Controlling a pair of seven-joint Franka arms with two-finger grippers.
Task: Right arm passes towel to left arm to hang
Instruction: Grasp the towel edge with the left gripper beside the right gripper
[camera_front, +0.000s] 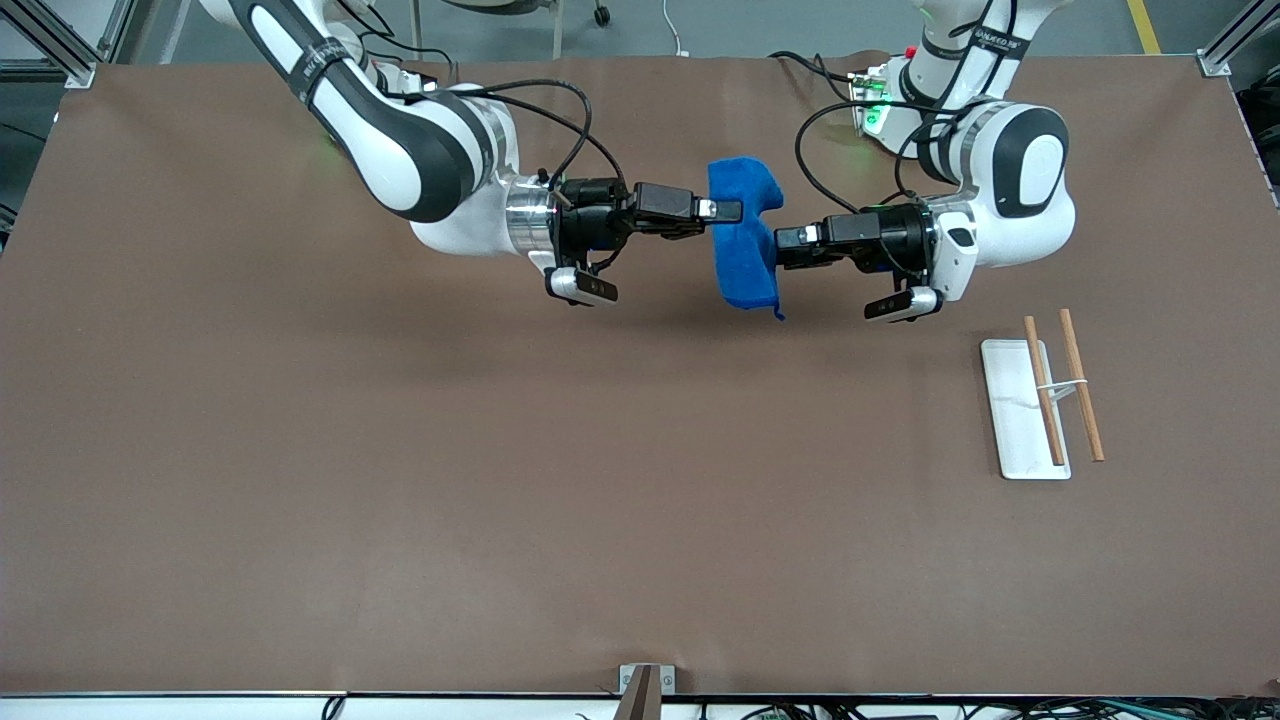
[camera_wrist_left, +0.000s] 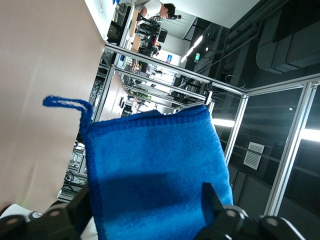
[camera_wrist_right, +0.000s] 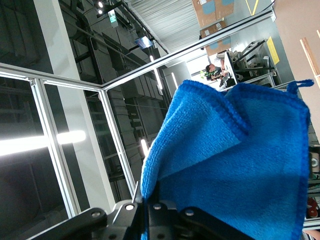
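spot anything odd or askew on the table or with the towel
Nothing stands out. The towel hangs in the air between the right gripper and left gripper, bunched at the top. The rack lies toward the left arm's end.

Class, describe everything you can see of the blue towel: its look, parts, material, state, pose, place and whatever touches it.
The towel is a small, bright blue, fuzzy cloth that looks like microfibre, with a darker stitched edge and a corner loop. It hangs in the air over the brown table, partly folded and draped. The right gripper is shut on its upper part; the left gripper meets it lower down, a jaw at each side of the cloth.
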